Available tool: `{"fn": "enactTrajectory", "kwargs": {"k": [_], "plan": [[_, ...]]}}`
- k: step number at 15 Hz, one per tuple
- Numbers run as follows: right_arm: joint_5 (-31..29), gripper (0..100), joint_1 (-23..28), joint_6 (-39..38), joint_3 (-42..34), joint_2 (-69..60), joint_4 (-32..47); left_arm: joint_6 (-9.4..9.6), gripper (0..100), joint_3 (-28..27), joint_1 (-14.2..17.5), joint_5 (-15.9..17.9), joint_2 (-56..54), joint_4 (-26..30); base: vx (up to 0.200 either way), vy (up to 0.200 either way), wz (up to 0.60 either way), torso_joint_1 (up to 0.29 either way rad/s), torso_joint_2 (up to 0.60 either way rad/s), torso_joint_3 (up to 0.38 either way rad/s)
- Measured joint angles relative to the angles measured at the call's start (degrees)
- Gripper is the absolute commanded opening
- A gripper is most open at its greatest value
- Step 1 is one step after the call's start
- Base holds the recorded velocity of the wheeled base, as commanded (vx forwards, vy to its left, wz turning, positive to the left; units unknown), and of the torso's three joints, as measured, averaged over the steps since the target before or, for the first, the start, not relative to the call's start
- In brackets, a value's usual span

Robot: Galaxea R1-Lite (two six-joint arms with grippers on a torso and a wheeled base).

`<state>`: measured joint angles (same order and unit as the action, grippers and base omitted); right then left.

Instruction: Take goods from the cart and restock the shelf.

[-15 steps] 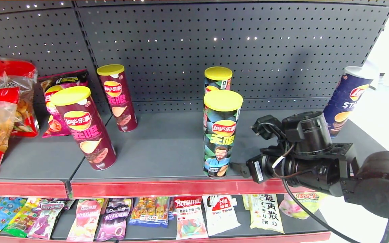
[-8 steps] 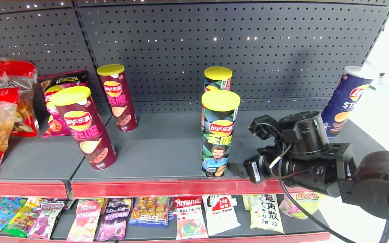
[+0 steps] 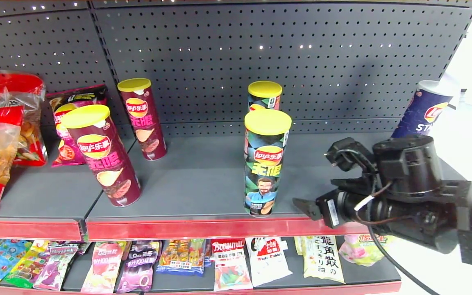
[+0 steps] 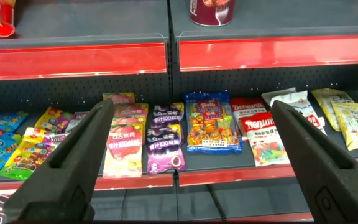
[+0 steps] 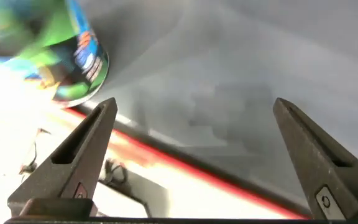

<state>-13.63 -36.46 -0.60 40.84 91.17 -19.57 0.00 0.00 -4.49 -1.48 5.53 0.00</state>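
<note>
Your right claw [image 5: 194,152] is spread wide and holds nothing; it hangs at the front edge of the shelf [image 3: 203,176], just beside the green chip can [image 3: 265,164] with the yellow lid. That can stands upright at the shelf's red lip, apart from the claw, in front of a second green can [image 3: 264,96]. Your left claw [image 4: 191,155] is also wide open and empty, facing the candy packets [image 4: 207,127] on the lower shelf [image 4: 272,176].
</note>
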Motion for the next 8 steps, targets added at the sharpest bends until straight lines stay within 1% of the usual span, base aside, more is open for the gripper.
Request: {"fn": "enactTrajectory", "kwargs": {"k": [3,7,8], "plan": [[0.72,100,1.71,3.19,-4.55,-12.75,1.23,0.0,100,0.0,0.02,0.02,0.0,0.0,0.0,0.0,0.0,0.0,0.0,0.0],[7.12,100,10.09,9.26,-14.02,-34.76,1.95,0.0,100,0.0,-0.02,0.0,0.0,0.0,0.0,0.0,0.0,0.0,0.0,0.0],[7.64,100,12.11,10.2,-16.4,-41.01,3.36,0.02,100,0.0,0.0,0.0,0.0,0.0,0.0,0.0,0.0,0.0,0.0,0.0]]}}
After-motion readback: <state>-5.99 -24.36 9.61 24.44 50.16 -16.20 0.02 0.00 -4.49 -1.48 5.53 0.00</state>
